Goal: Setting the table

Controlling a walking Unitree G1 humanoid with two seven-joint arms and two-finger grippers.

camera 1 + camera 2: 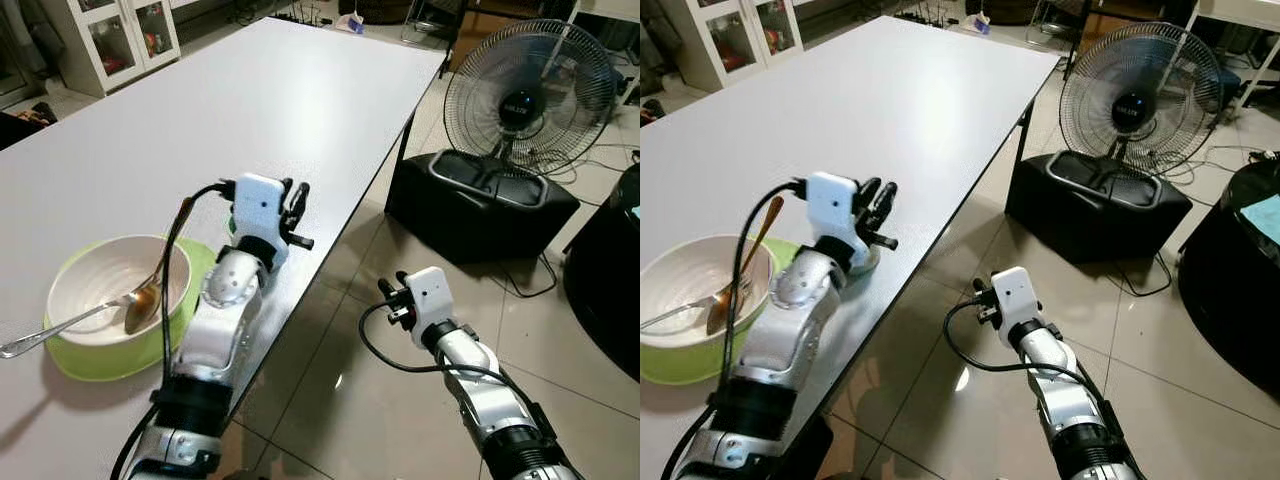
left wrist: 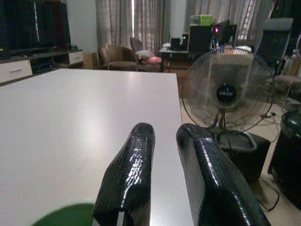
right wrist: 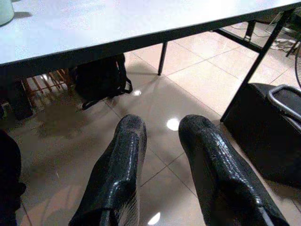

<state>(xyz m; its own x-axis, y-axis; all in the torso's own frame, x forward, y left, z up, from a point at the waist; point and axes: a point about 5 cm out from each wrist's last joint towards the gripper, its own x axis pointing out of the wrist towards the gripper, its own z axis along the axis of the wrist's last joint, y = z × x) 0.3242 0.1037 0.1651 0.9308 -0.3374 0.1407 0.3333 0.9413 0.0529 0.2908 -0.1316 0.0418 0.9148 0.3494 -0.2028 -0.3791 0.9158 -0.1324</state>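
At the table's near edge, the left gripper [image 1: 296,212] hovers with fingers slightly parted, holding nothing. At its nine o'clock a white bowl [image 1: 105,285] with a spoon [image 1: 95,314] sits on a green plate [image 1: 95,360]. The right gripper [image 1: 392,296] hangs off-table over the floor, gapped, empty. That setting looks laid; fetching another piece probably comes next.

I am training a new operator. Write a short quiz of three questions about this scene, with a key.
1. True or false: the spoon lies inside the bowl.
2. What colour is the plate under the bowl?
3. The right gripper hangs over: A) the table, B) the floor, C) the fan.

Key: 1 true; 2 green; 3 B.
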